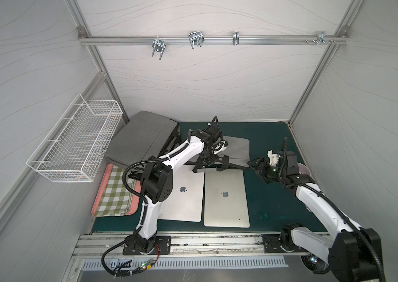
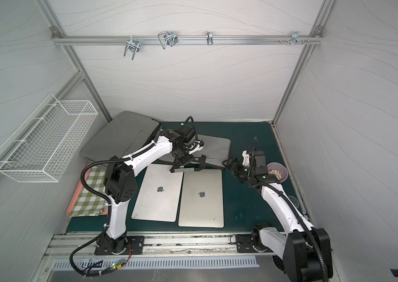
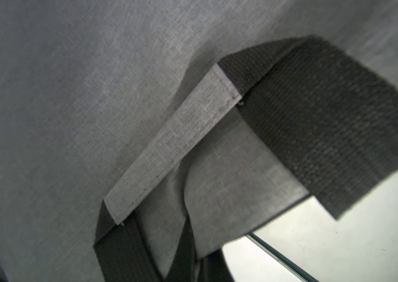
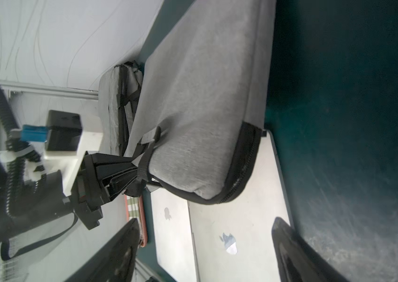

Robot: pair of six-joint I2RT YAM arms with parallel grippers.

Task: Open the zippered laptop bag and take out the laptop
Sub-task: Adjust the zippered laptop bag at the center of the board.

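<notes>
The green worktop (image 1: 273,195) carries two closed silver laptops side by side at its middle, the left laptop (image 1: 185,195) and the right laptop (image 1: 226,195). Just beyond them lies the grey laptop bag (image 1: 238,146), its near edge overhanging their far edges. The left pincer (image 4: 132,168) is clamped on the bag's grey cloth beside the handle strap (image 4: 149,151). The right pincer (image 1: 253,165) stands open and empty, just right of the bag.
</notes>
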